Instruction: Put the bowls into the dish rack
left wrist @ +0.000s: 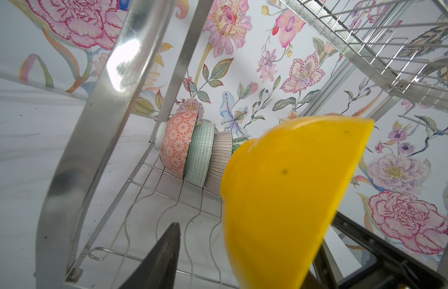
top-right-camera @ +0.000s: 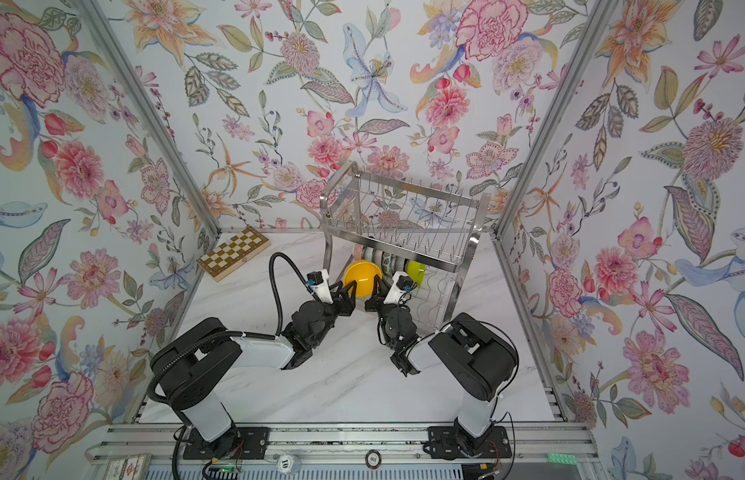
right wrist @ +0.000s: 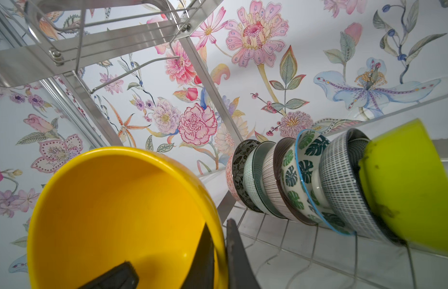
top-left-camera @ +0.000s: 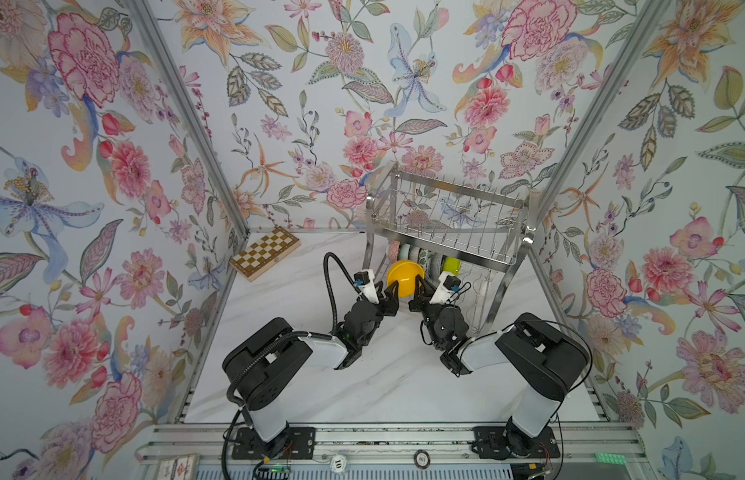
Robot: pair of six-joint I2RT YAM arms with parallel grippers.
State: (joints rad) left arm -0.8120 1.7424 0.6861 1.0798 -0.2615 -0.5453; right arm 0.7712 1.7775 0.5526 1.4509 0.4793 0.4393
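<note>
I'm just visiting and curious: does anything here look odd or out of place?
Two things. A wooden chessboard lies askew at the back left, unrelated to the dishes. And the lime green bowl, at one end of the row in the dish rack, carries dark smudges near its foot.

Two matching arms: the left arm (top-left-camera: 321,353) and the right arm (top-left-camera: 483,353) each pair glossy white link shells with bulky, rounded black joint housings. Each rises from a flat black base plate (top-left-camera: 275,442) on a ribbed aluminium rail (top-left-camera: 383,436) at the near edge of the desk (top-left-camera: 383,386), with thin red wires (top-left-camera: 285,451) beside it. A black corrugated hose (top-left-camera: 332,286) loops along the left arm. Each wrist bears a white camera block (top-left-camera: 364,284) with a blue plug. The left hand (top-left-camera: 393,293) and right hand (top-left-camera: 418,291) are black, with tapering, pointed fingers.
</note>
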